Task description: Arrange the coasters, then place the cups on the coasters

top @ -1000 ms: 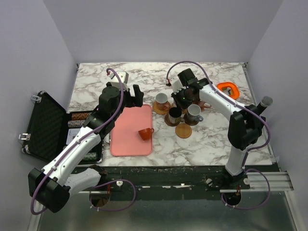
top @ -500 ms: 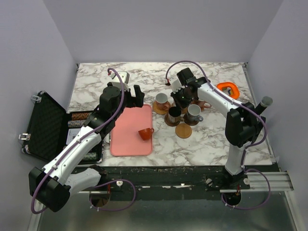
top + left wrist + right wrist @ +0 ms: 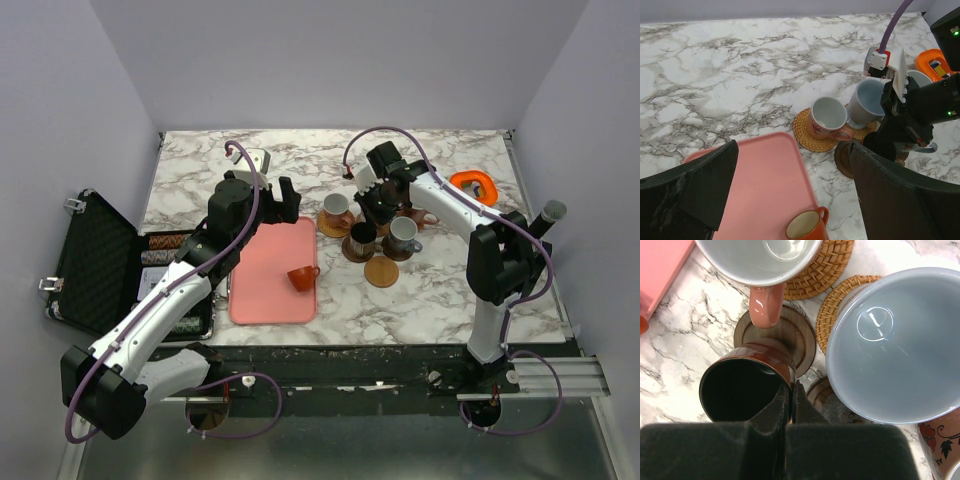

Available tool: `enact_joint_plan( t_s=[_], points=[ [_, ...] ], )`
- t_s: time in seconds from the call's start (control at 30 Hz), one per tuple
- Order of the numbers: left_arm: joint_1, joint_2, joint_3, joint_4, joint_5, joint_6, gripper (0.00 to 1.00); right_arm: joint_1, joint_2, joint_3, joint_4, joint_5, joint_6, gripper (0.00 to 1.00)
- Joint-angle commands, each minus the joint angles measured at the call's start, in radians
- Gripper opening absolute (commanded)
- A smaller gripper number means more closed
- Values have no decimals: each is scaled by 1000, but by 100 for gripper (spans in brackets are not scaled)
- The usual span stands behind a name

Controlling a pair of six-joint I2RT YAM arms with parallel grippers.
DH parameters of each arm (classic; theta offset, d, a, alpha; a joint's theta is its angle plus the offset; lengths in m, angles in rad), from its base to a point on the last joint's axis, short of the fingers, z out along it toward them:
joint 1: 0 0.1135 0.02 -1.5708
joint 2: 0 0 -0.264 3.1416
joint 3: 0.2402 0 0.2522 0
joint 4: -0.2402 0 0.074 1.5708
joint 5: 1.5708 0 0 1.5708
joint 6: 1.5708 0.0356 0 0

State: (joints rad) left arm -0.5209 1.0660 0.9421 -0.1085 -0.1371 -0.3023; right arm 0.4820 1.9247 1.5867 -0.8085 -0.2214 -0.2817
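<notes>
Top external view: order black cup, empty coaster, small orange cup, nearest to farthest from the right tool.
1. Black cup, directly at the right tool.
2. Empty coaster, toward the front edge.
3. Small orange cup, left, on the pink tray.

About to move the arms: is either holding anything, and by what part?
Right fingers appear shut on the black cup, at the edge of its rim; its handle is hidden. Left gripper is open, holding nothing.

Orange cup (image 3: 802,227) — base off-frame
</notes>
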Motion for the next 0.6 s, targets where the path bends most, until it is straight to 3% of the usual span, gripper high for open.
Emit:
enact_joint_plan(
  t_s=[0.0, 0.57],
  points=[
    [4, 5, 30, -10, 27, 11, 99, -8, 16, 35, 17, -6, -8, 1],
    [4, 15, 32, -10, 37, 8, 99, -10, 23, 30, 40, -13, -7, 1]
  ],
)
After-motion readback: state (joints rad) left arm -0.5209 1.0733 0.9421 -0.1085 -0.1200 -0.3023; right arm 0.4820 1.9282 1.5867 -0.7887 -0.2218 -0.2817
